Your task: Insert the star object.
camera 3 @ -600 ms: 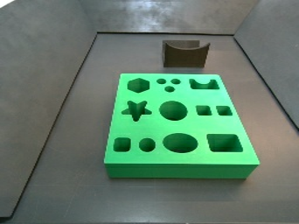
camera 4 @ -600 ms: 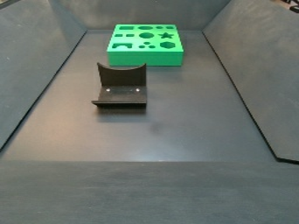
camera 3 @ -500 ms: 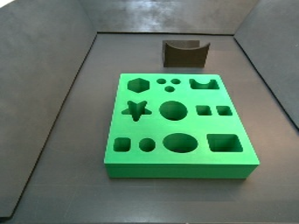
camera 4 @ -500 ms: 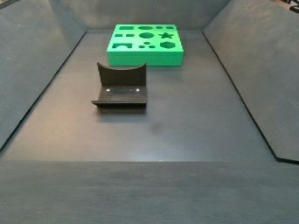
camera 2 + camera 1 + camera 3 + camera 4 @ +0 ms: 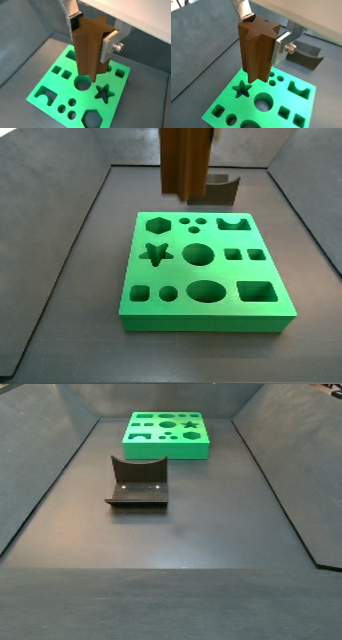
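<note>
gripper (image 5: 260,31): closed on the star's upper part, one silver finger (image 5: 111,44) pressed against each side; seen in both wrist views, out of frame in both side views
star (image 5: 89,50): tall brown ridged prism, held upright in the gripper and hanging down from it, clear of the board; in a side view (image 5: 187,161) only its lower length shows, entering from the top edge
board (image 5: 205,273): green, lying flat on the tabletop below the gripper; cut with many shaped holes
star hole (image 5: 241,89): empty; below the gripper and off to one side of the star's lower end in both wrist views
round hole (image 5: 82,83): right beneath the star's lower end in a wrist view
fixture (image 5: 138,482): dark L-shaped bracket on the tabletop, apart from the board and well beyond the gripper
tabletop (image 5: 187,534): dark grey, walled
</note>
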Controlling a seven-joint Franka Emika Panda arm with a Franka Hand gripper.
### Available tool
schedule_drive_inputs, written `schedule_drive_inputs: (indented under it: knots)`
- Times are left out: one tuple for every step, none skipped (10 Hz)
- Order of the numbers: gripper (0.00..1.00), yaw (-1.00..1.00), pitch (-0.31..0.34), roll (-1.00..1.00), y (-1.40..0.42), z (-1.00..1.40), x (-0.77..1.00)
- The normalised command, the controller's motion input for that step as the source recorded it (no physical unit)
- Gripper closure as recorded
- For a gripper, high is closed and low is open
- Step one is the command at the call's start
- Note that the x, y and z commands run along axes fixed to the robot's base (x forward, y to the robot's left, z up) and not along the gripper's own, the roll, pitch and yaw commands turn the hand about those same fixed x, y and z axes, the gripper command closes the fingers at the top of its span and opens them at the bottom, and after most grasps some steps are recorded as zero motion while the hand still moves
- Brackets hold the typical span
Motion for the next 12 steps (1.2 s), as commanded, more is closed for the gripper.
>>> schedule_drive_inputs:
  knots:
    - [1.0, 0.07, -0.284, 0.0, 0.0, -0.73, -0.42]
    - [1.0, 0.07, -0.263, 0.0, 0.0, -0.76, -0.36]
    - [1.0, 0.0, -0.151, 0.07, 0.0, -0.97, -0.06]
    - [1.0, 0.0, -0.057, 0.11, -0.03, -0.89, 0.01]
    - [1.0, 0.0, 0.0, 0.14, -0.07, -0.65, 0.05]
    - [1.0, -0.01, 0.034, 0.11, -0.03, -0.51, 0.13]
    - [1.0, -0.05, 0.074, 0.13, 0.0, -0.45, 0.15]
    - [1.0, 0.0, 0.044, 0.12, 0.0, -0.43, 0.0]
    - [1.0, 0.0, 0.0, 0.04, 0.0, -0.35, 0.0]
    - [1.0, 0.0, 0.0, 0.0, 0.0, -0.26, -0.05]
    - [1.0, 0.0, -0.034, 0.0, 0.0, -0.11, -0.2]
    - [1.0, 0.0, -0.076, 0.0, 0.0, -0.02, -0.28]
